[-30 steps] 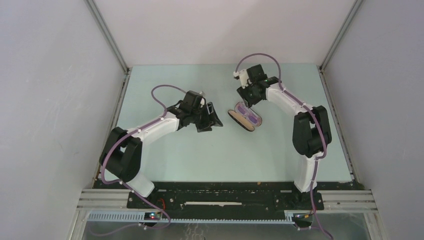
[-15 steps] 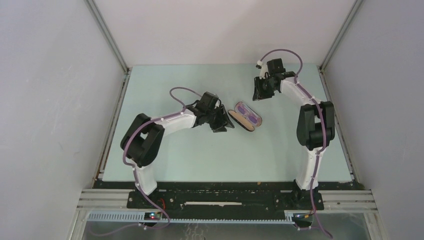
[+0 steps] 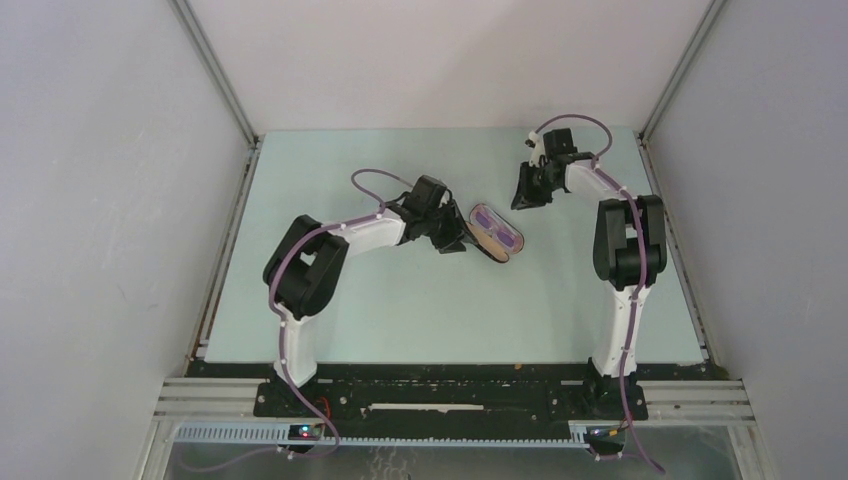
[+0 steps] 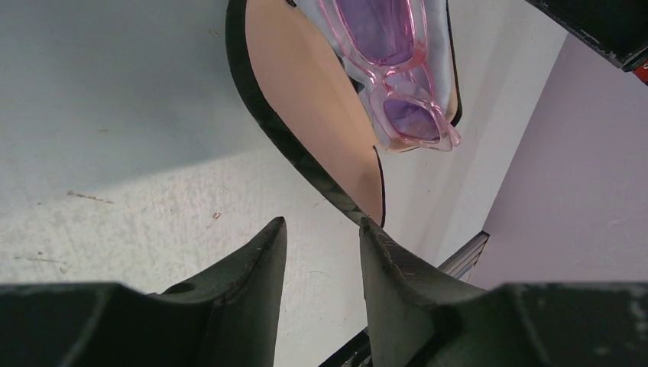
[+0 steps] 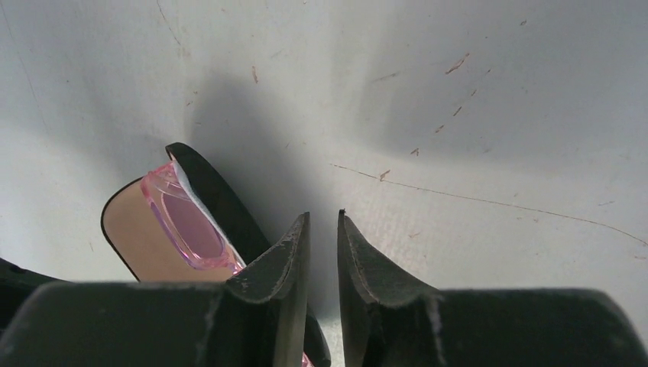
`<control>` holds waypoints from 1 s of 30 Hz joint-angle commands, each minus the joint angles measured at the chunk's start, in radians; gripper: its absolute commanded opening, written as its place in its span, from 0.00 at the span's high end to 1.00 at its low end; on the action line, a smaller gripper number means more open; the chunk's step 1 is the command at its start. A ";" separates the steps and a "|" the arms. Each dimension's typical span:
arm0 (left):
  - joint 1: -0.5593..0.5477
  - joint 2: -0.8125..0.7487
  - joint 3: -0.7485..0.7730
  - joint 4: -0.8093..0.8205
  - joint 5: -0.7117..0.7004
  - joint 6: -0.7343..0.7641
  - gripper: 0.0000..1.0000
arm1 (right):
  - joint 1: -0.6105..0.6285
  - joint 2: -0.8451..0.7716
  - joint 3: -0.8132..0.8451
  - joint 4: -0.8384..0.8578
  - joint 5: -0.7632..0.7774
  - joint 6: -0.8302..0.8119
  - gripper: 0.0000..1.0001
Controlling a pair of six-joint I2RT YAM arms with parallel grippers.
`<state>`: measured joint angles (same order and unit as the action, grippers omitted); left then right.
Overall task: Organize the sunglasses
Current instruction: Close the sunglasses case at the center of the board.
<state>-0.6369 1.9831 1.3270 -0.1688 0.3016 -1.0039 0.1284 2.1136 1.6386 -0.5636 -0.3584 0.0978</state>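
Observation:
The sunglasses (image 3: 497, 226) have a pink frame and purple lenses. They lie in the open black case (image 3: 487, 243) with tan lining, mid-table. In the left wrist view the sunglasses (image 4: 397, 76) rest on a light blue cloth (image 4: 358, 73) inside the case (image 4: 306, 99). My left gripper (image 3: 458, 243) is open and empty at the case's left side; in its own view (image 4: 321, 225) the right fingertip (image 4: 370, 229) is at the case's black rim. My right gripper (image 3: 522, 195) hovers behind and right of the case, jaws a narrow gap apart and empty (image 5: 323, 218). The sunglasses (image 5: 187, 225) and case (image 5: 221, 202) show at its lower left.
The pale green table (image 3: 400, 310) is walled by white panels on three sides, with metal rails (image 3: 225, 230) along its left and right edges. The arm bases stand on the black bar (image 3: 450, 395) at the near edge.
My right gripper has pulled back from the case toward the far right, leaving the sunglasses in it. My left gripper has moved right up to the case's left edge.

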 commanded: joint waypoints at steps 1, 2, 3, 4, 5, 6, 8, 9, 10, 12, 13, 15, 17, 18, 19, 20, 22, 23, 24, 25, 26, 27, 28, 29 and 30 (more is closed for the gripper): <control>0.001 0.015 0.067 0.017 0.024 -0.017 0.55 | 0.002 0.015 -0.009 0.036 -0.022 0.042 0.74; 0.001 0.016 0.069 0.017 0.027 -0.014 0.55 | 0.002 0.014 -0.017 0.039 -0.027 0.048 0.75; 0.002 0.013 0.067 0.015 0.031 -0.011 0.55 | 0.002 0.010 -0.026 0.044 -0.031 0.060 0.76; 0.002 0.005 0.064 0.013 0.033 -0.005 0.55 | 0.002 0.004 -0.042 0.053 -0.040 0.080 0.78; 0.002 -0.006 0.060 0.012 0.032 0.003 0.53 | 0.002 -0.003 -0.057 0.065 -0.051 0.102 0.79; 0.002 -0.020 0.051 0.008 0.028 0.012 0.53 | 0.003 -0.011 -0.074 0.075 -0.054 0.131 0.79; 0.002 -0.046 0.045 -0.008 0.011 0.036 0.51 | 0.004 -0.034 -0.117 0.110 -0.066 0.170 0.79; 0.003 -0.055 0.044 -0.023 0.001 0.049 0.51 | 0.004 -0.040 -0.137 0.132 -0.077 0.185 0.79; 0.003 -0.063 0.043 -0.028 -0.004 0.058 0.51 | 0.004 -0.046 -0.155 0.143 -0.087 0.196 0.79; 0.010 -0.069 0.035 -0.033 -0.006 0.063 0.51 | 0.004 -0.060 -0.190 0.177 -0.102 0.220 0.78; 0.014 -0.072 0.029 -0.033 -0.003 0.064 0.51 | 0.005 -0.067 -0.215 0.195 -0.112 0.229 0.78; 0.020 -0.078 0.014 -0.027 -0.001 0.065 0.51 | 0.009 -0.087 -0.253 0.223 -0.122 0.244 0.78; 0.026 -0.088 -0.005 -0.016 0.001 0.064 0.51 | 0.014 -0.105 -0.289 0.251 -0.145 0.266 0.78; 0.028 -0.093 -0.018 -0.009 0.003 0.064 0.51 | 0.020 -0.116 -0.303 0.262 -0.156 0.273 0.78; 0.031 -0.098 -0.025 -0.003 0.002 0.064 0.51 | 0.026 -0.123 -0.318 0.265 -0.158 0.279 0.77; 0.035 -0.104 -0.031 0.002 0.004 0.067 0.51 | 0.031 -0.132 -0.332 0.268 -0.154 0.281 0.77; 0.040 -0.111 -0.039 0.007 0.008 0.079 0.51 | 0.036 -0.149 -0.359 0.277 -0.156 0.289 0.77; 0.042 -0.113 -0.042 0.005 0.011 0.090 0.51 | 0.034 -0.159 -0.371 0.277 -0.154 0.291 0.77; 0.044 -0.116 -0.044 0.004 0.010 0.097 0.51 | 0.031 -0.170 -0.382 0.280 -0.151 0.297 0.77; 0.047 -0.120 -0.046 -0.002 0.009 0.105 0.51 | 0.024 -0.181 -0.399 0.290 -0.145 0.304 0.77; 0.049 -0.122 -0.045 -0.012 0.003 0.113 0.51 | 0.017 -0.195 -0.418 0.308 -0.142 0.315 0.77; 0.050 -0.124 -0.043 -0.022 -0.001 0.122 0.51 | 0.007 -0.208 -0.435 0.323 -0.138 0.325 0.77; 0.053 -0.125 -0.043 -0.027 -0.003 0.130 0.50 | -0.003 -0.220 -0.450 0.335 -0.134 0.335 0.76; 0.055 -0.126 -0.043 -0.030 -0.002 0.135 0.50 | -0.011 -0.230 -0.463 0.348 -0.132 0.343 0.76; 0.057 -0.126 -0.043 -0.033 -0.002 0.141 0.50 | -0.017 -0.242 -0.478 0.358 -0.134 0.349 0.75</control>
<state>-0.5903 1.9236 1.3033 -0.1936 0.3088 -0.9192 0.1448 1.9598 1.1973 -0.2859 -0.4957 0.3920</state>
